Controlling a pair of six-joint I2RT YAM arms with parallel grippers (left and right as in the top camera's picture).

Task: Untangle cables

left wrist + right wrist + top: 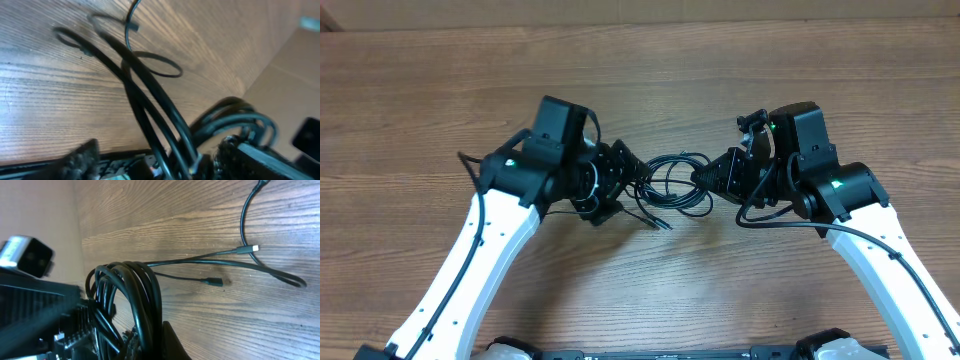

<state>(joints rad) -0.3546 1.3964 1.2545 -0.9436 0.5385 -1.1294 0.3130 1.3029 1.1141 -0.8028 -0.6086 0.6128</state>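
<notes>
Overhead, the cables [672,185] hang in a looped knot above the table [640,70]. The right gripper [705,178] is clamped on their right edge and the left gripper [625,185] stands apart at their left, so pulling the knot apart seems the step in hand. In the left wrist view the cables cross loose ahead of it, so next it likely must close on one of them. In the right wrist view the coil is pinched, the plug ends [216,281] lie free, and the crossings may snag.

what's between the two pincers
The cables: thin black loops span the gap from left pincer to right pincer, clearest in the overhead view.
</notes>
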